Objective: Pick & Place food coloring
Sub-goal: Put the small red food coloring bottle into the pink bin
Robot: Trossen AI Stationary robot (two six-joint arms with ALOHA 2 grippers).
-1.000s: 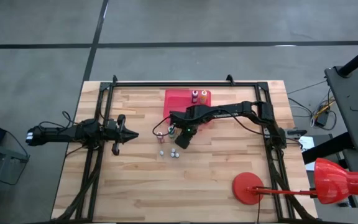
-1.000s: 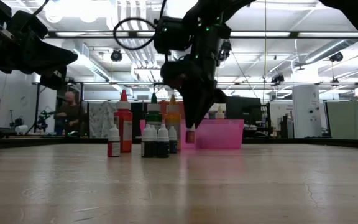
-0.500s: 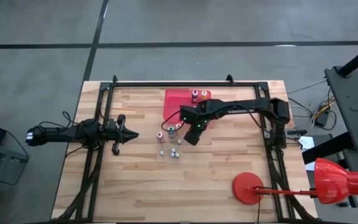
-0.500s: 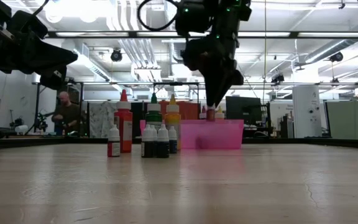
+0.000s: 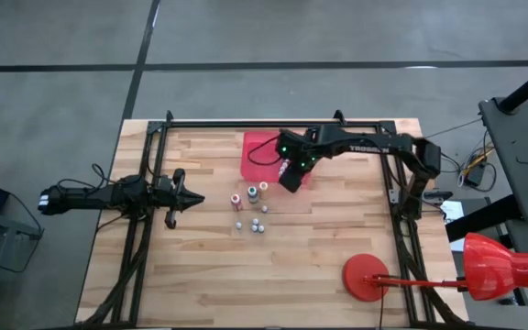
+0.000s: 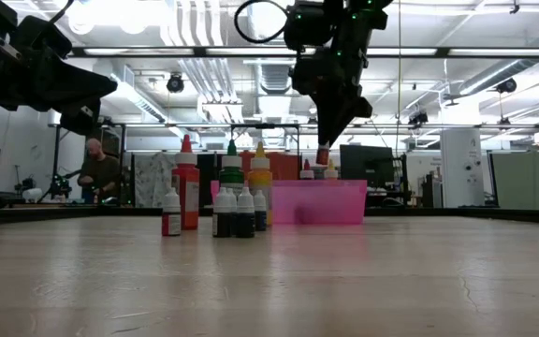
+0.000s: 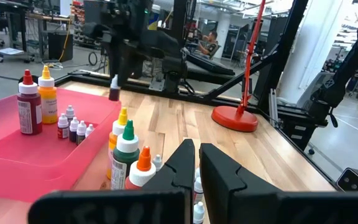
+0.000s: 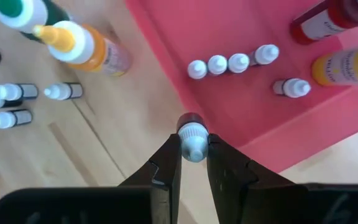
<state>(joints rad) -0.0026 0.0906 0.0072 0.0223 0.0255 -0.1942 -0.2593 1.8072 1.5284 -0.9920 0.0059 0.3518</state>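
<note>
My right gripper (image 8: 193, 148) is shut on a tiny food coloring bottle (image 6: 323, 155) with a dark red body and a pale cap, high over the near edge of the red tray (image 5: 257, 151). In the tray stand two taller bottles (image 8: 337, 37) and several small ones (image 8: 229, 63). More food coloring bottles (image 5: 252, 206) stand on their bases on the wood, near side of the tray. My left gripper (image 5: 195, 198) is shut at the table's left, holding nothing. My right gripper pinches the small bottle's pale cap (image 8: 193, 138) between its two fingers. The fingers come from above, pointing steeply down. The bottle hangs upright below the fingertips (image 6: 326, 140), lifted clear of the table and tray.
A red round stand base (image 5: 367, 275) sits at the near right of the table. Black frame rails (image 5: 273, 122) run along the far, left and right sides. Bare wood lies near the front edge. A person stands in the room beyond the table (image 6: 92, 168).
My right gripper has risen and gone toward the table's far right, from beside the bottle cluster to over the tray's near edge. It stays shut on the small bottle, which hangs upright and clear the whole way.
</note>
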